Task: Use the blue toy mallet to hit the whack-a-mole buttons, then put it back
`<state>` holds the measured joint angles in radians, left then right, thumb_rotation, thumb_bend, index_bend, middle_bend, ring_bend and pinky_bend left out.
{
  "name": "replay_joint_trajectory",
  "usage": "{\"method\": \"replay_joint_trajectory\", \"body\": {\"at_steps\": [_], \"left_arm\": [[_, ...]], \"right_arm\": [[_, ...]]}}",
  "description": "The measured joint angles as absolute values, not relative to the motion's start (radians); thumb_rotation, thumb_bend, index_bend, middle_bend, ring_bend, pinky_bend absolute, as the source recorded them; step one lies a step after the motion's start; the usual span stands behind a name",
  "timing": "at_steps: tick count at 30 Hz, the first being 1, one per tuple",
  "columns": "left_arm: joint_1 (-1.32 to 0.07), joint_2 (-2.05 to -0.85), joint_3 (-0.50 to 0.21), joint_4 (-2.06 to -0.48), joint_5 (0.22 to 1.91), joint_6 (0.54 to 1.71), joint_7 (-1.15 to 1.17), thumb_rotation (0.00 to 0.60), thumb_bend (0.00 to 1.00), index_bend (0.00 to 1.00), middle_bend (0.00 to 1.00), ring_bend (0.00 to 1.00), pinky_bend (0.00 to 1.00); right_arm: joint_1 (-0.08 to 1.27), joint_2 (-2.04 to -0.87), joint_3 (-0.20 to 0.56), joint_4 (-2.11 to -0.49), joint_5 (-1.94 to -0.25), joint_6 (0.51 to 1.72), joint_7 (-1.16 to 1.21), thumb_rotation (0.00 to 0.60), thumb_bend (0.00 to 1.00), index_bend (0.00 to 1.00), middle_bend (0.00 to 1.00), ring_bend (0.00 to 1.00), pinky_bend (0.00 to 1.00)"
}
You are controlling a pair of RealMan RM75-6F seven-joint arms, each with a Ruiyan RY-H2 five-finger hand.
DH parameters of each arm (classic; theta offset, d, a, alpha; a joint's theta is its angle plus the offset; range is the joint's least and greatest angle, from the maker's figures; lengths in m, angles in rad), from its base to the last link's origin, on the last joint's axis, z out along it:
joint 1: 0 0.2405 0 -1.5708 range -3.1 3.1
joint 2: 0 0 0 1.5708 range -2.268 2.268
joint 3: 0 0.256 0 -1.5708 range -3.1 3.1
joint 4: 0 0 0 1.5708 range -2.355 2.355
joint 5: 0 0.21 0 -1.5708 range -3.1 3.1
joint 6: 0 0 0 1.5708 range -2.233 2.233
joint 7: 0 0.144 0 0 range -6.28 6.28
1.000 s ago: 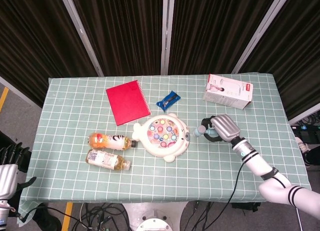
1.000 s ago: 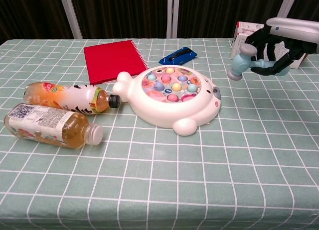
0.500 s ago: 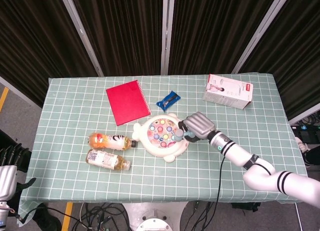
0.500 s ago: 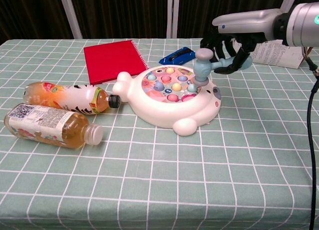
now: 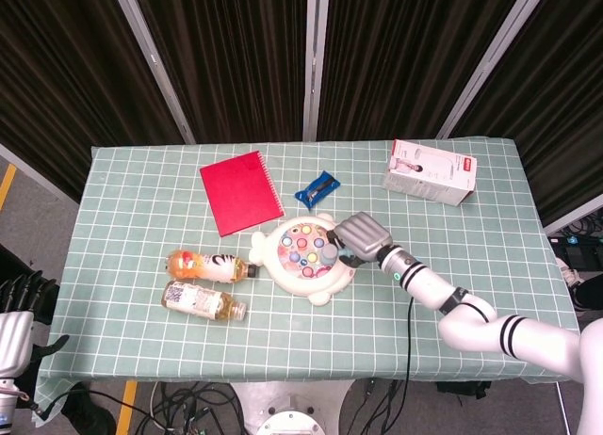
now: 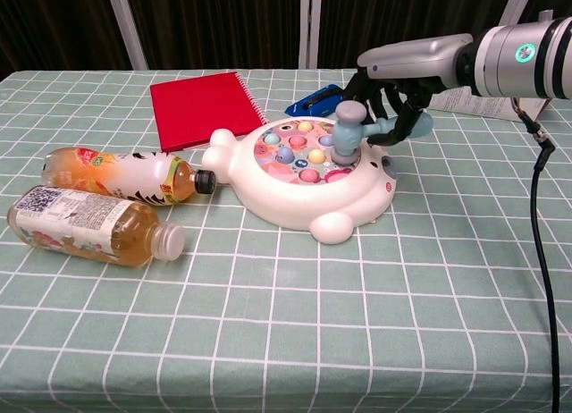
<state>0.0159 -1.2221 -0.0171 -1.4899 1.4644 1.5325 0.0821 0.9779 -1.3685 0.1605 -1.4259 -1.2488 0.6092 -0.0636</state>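
My right hand [image 6: 398, 96] grips the mallet [image 6: 349, 127], fingers wrapped round its handle; the head sits on the toy [image 6: 304, 176], mid-table, apparently touching a button. Left hand [image 5: 14, 336]: open and empty.

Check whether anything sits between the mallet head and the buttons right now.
Nothing visible does. The right hand holds the blue toy mallet with its head directly over the whack-a-mole toy, at the right-side buttons.
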Motion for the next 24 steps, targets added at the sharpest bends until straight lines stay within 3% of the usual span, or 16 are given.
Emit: {"method": "replay_joint_trajectory", "body": {"at_steps": [7, 24], "left_arm": [[0.018, -1.222, -0.018, -1.49, 1.468, 1.538, 0.082, 0.6, 0.03, 0.15, 0.06, 0.0, 0.0], [0.027, -1.229, -0.014, -1.474, 1.464, 1.539, 0.065, 0.6, 0.03, 0.15, 0.06, 0.0, 0.0]], "right_arm": [[0.964, -1.327, 0.173, -1.497, -1.282, 0.663, -0.041, 0.6, 0.48, 0.74, 0.63, 0.49, 0.64], [1.042, -1.406, 0.156, -1.46, -1.218, 0.575, -0.109, 0.6, 0.48, 0.74, 0.63, 0.49, 0.64]]}}
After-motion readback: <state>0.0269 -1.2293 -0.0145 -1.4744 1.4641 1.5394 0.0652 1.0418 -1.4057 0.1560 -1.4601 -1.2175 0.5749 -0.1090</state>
